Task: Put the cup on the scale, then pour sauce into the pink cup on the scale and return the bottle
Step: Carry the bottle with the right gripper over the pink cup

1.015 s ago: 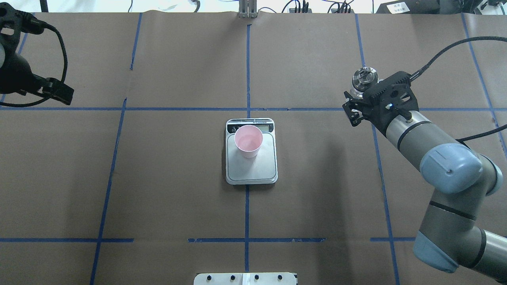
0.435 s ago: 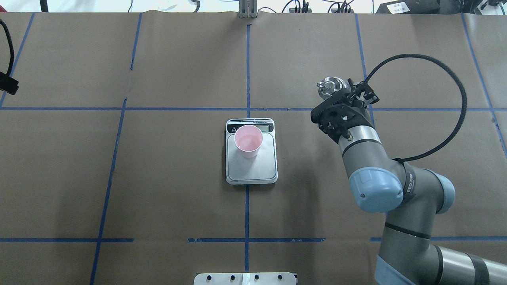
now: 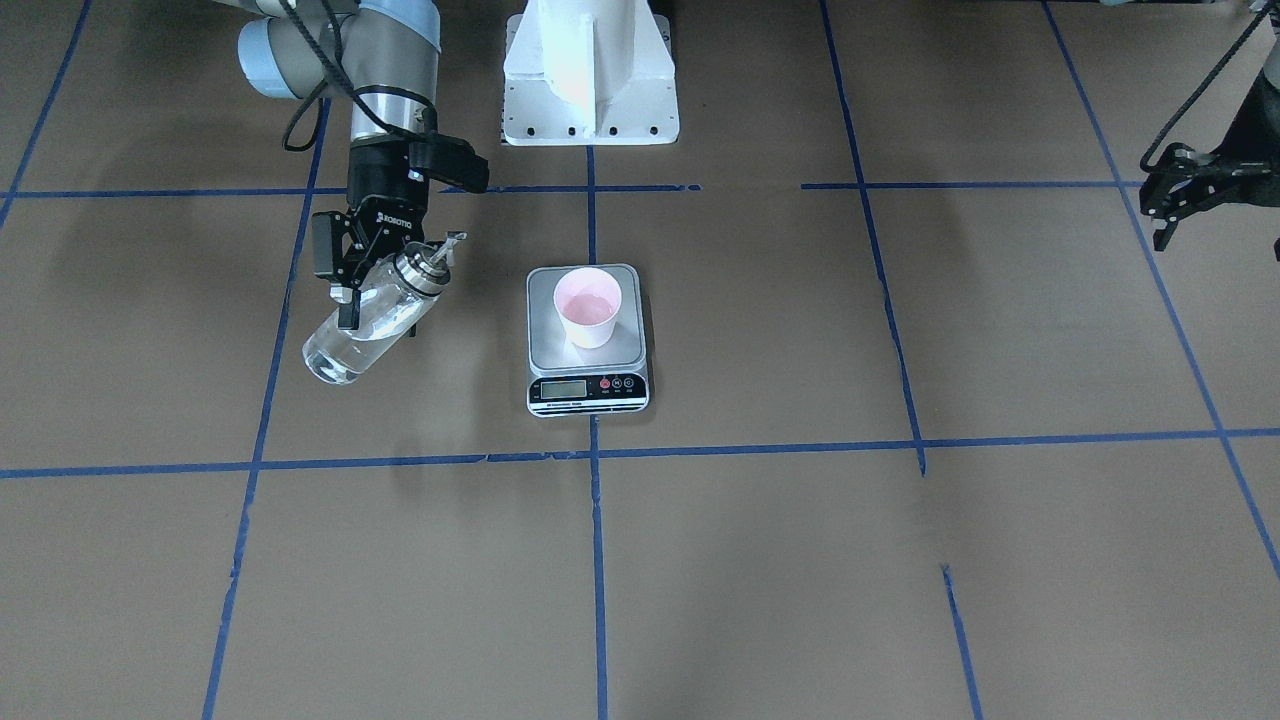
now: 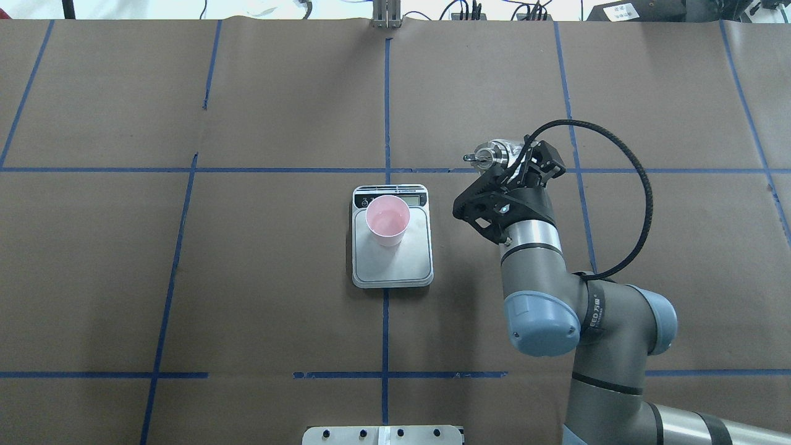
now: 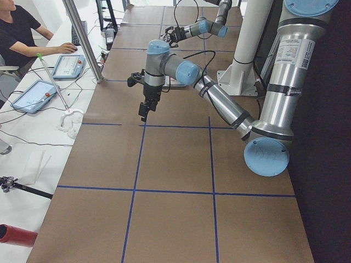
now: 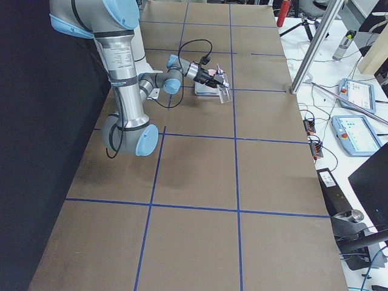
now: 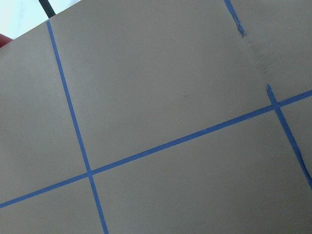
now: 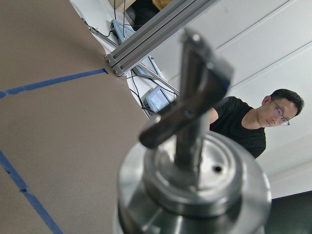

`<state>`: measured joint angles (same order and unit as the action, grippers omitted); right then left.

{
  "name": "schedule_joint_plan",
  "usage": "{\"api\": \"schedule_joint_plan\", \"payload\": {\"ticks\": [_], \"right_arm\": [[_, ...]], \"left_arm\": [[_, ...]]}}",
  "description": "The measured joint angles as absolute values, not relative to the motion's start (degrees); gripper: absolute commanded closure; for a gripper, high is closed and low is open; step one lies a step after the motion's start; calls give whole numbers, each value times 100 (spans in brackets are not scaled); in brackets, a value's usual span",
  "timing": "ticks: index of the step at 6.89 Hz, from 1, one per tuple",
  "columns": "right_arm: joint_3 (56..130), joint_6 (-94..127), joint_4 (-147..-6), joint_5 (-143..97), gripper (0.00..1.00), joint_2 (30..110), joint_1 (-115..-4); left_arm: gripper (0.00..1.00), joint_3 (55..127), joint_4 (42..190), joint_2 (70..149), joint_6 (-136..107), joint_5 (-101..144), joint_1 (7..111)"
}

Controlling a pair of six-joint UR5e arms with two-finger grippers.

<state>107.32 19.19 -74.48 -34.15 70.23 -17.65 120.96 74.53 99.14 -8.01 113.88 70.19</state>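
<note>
The pale pink cup (image 4: 387, 220) stands upright on the steel scale (image 4: 393, 269), near its display. It also shows in the front view (image 3: 588, 306) on the scale (image 3: 587, 350). My right gripper (image 3: 372, 292) is shut on the clear glass bottle (image 3: 345, 350) and holds it tilted in the air, its spout (image 3: 446, 244) pointing toward the scale. Clear liquid shows in the bottle. In the overhead view the bottle (image 4: 491, 154) is right of the scale and apart from it. The right wrist view shows its metal collar (image 8: 195, 170). My left gripper (image 3: 1172, 200) is open and empty, far off.
Brown paper with blue tape lines (image 4: 386, 111) covers the table. The robot's white base (image 3: 588, 70) stands behind the scale. An operator (image 5: 22, 33) sits at a side table with control tablets (image 5: 68, 66). An aluminium post (image 6: 315, 42) stands at the far table edge.
My right arm has carried the bottle leftward toward the scale and tilted its spout toward the scale. My left arm has drawn back out of the overhead view.
</note>
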Motion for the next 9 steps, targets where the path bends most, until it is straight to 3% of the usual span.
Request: {"api": "schedule_joint_plan", "payload": {"ticks": [4, 7, 9], "right_arm": [[10462, 1370, -7926, -3135, 100, 6623, -1695], [10292, 1224, -8612, -2950, 100, 6254, -1642], [9951, 1017, -8782, -2661, 100, 6002, -1559]], "left_arm": [[0, 11332, 8851, 9139, 471, 11839, 7849], [0, 10050, 9877, 9051, 1842, 12202, 8739], [0, 9784, 10158, 9083, 1754, 12227, 8824]]}}
